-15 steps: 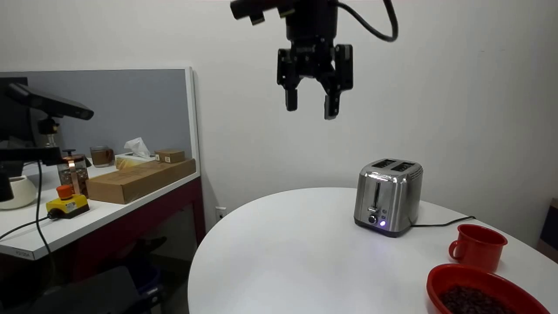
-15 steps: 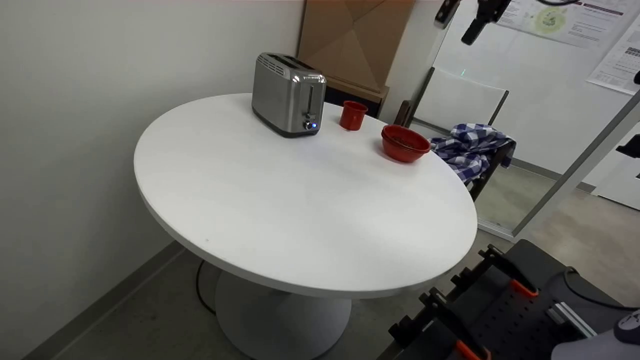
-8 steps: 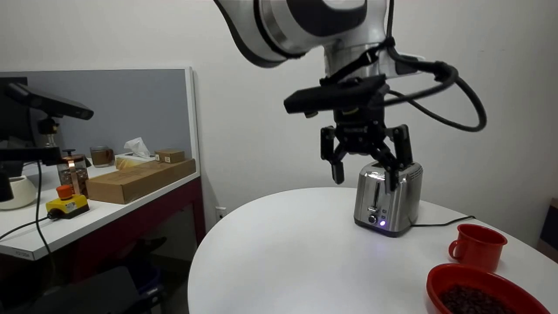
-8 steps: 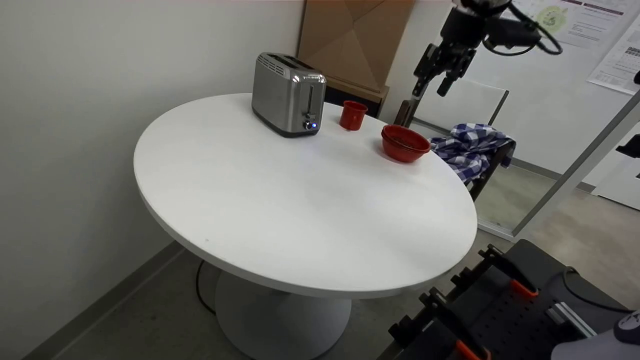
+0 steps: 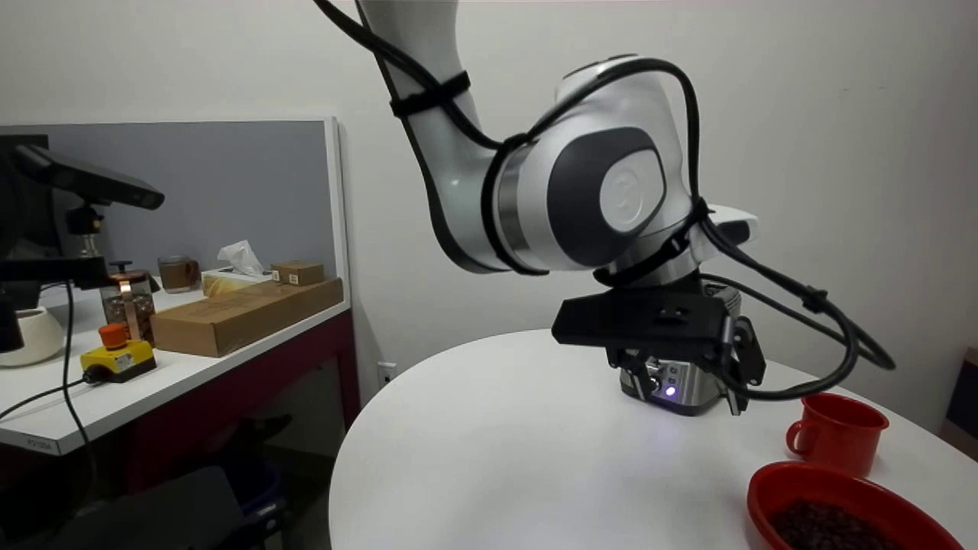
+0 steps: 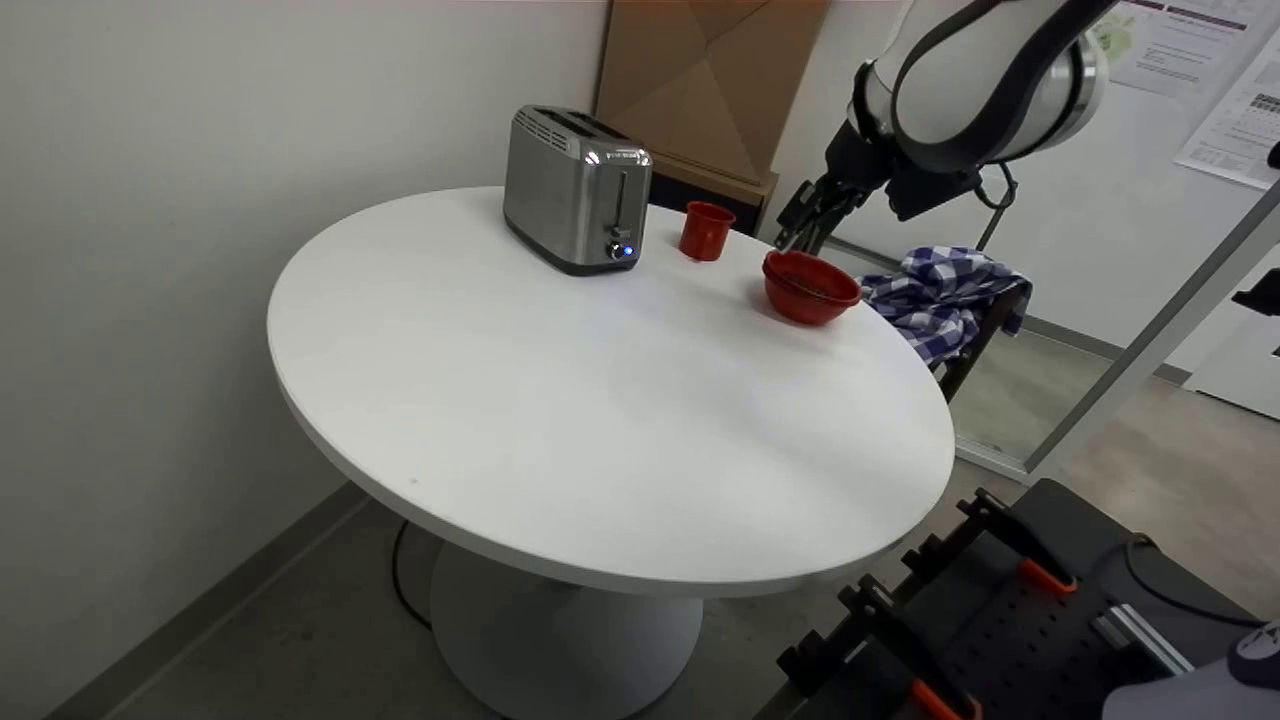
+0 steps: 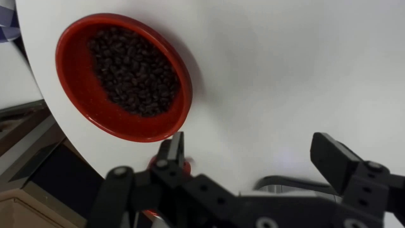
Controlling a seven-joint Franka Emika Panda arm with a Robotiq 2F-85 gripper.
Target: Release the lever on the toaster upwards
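Right now, you have one toaster (image 6: pixel 555 195), upright near the edge of the white tabletop (image 6: pixel 600 420) beside the wall (image 6: pixel 200 200), with one lever (image 6: pixel 617 232) low down on its narrow end and one light (image 6: pixel 628 251) lit. Farther along that edge stands one red mug (image 6: pixel 706 233), and beyond it one red bowl (image 7: pixel 82 85) of dark beans (image 7: pixel 136 72), too many to count. Your one gripper (image 7: pixel 247 138) has its two fingers (image 7: pixel 329 158) spread wide, holding nothing, tabletop showing between them. Compared with half a second ago, your arm (image 5: pixel 588 191) has come lower, and in an exterior view it now hides most of the toaster. In an exterior view the gripper now appears just beside the bowl (image 6: pixel 800 308); you cannot tell from here whether they touch, but the toaster stands well apart. The toaster, mug and bowl sit where they did, and the lever is at the same height.
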